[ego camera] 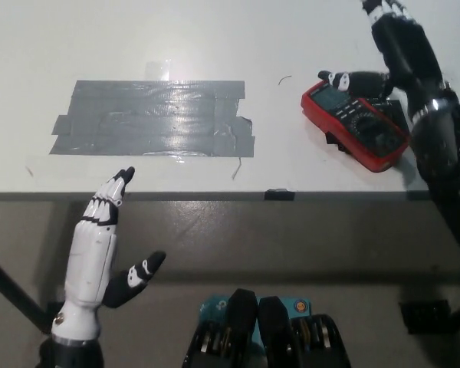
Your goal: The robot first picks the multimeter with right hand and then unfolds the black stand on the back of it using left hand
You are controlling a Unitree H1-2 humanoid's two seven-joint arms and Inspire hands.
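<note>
My black right hand (pixel 399 54) hovers with fingers spread over the red rectangular multimeter (pixel 355 123), which lies flat near the white table's (pixel 215 38) front edge, ungrasped. My white left hand (pixel 100 238) waits empty, fingers apart, below the edge. I worry a shallow grab could push the meter off the table.

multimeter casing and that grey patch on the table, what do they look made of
The multimeter: red casing, probably moulded plastic or rubber, with a matte look and rounded edges. The grey patch: overlapping strips of what looks like duct tape, with glossy wrinkles catching the light.
</note>
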